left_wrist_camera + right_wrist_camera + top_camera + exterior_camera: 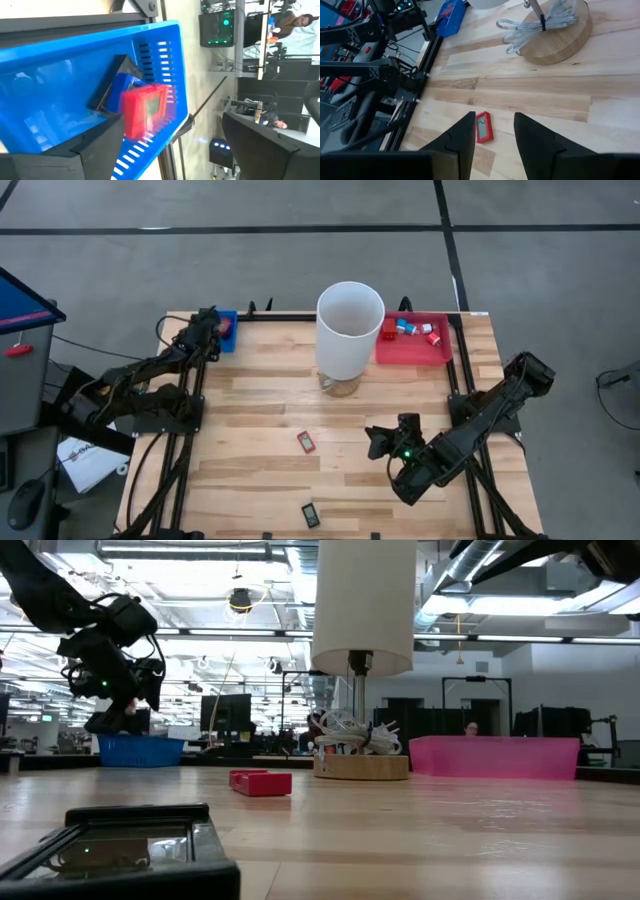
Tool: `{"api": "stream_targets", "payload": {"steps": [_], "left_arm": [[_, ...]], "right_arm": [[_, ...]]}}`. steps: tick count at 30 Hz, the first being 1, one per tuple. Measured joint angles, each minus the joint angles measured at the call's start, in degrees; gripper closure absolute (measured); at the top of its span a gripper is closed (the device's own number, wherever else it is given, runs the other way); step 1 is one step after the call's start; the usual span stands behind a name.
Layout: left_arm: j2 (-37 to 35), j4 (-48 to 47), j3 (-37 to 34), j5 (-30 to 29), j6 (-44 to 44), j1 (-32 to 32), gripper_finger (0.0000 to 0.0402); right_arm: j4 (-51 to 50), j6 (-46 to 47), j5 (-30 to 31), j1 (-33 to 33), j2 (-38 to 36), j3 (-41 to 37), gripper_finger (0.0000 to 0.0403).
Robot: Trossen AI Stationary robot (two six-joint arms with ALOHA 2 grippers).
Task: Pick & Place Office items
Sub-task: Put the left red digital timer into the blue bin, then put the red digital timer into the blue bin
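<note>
My left gripper [213, 322] [172, 127] stands open over the blue tray [228, 330] [60, 75] at the table's far left corner. A red flat piece [145, 107] shows blurred inside the tray close to one finger, in front of a black piece [116, 80] and a blue piece [125, 84]. My right gripper [379, 442] [494, 127] hangs open above the table's right half. Past its fingers a red flat piece [306, 442] [484, 127] lies flat on the wood. A black flat piece [311, 515] [130, 845] lies near the front edge. My left gripper: the red piece [131, 117] sits right beside the tip of one finger [107, 132]. Whether that finger touches it, I cannot tell. The other finger stands well away from it.
A tall white cylinder [350, 328] on a round wooden base [555, 35] with a coiled cord stands at the far middle. The red tray [440, 350] at the far right holds several small red and blue-white bits. Bare wood lies between the two arms.
</note>
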Motion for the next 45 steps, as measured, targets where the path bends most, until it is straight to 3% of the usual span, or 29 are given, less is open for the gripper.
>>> {"api": "stream_targets", "payload": {"steps": [7, 12, 20, 25, 28, 31, 37, 42, 45], "left_arm": [[-1.0, 0.9, 0.0, 0.7, 0.1, 0.0, 0.0052], [-3.5, 6.6, 0.0, 7.2, 6.6, -1.1, 0.0050], [-8.4, 15.1, 0.0, 28.9, 26.7, -6.5, 0.0062], [-10.0, 20.3, 0.0, 45.9, 37.6, -14.1, 0.0070], [-10.0, 25.3, 0.0, 51.5, 39.5, -19.9, 0.0075], [-10.0, 27.9, 0.1, 52.6, 41.4, -26.8, 0.0079], [-7.7, 20.9, 2.1, 49.9, 46.9, -42.5, 0.0079], [-2.9, 16.2, 10.8, 46.7, 58.5, -53.7, 0.0078], [-0.9, 9.1, 19.0, 41.2, 68.9, -57.8, 0.0078]], "right_arm": [[0.0, 0.0, -0.1, 0.0, 0.0, 0.0, 0.0275], [0.0, 0.0, -0.1, 0.0, 0.0, 0.0, 0.0275], [-0.1, -0.4, -0.1, 0.0, 0.0, 0.0, 0.0275], [-0.4, -1.1, -0.1, 0.0, 0.0, 0.0, 0.0275], [-0.4, -1.8, -0.1, 0.0, 0.0, 0.0, 0.0275], [-0.4, -2.0, -0.1, 0.0, 0.0, 0.0, 0.0275], [1.3, -2.1, -0.1, 0.4, 0.0, 0.0, 0.0275], [4.2, -3.3, -0.1, 0.9, 0.0, 0.0, 0.0275], [6.0, -3.6, -0.1, 1.2, 0.0, 0.0, 0.0275]]}}
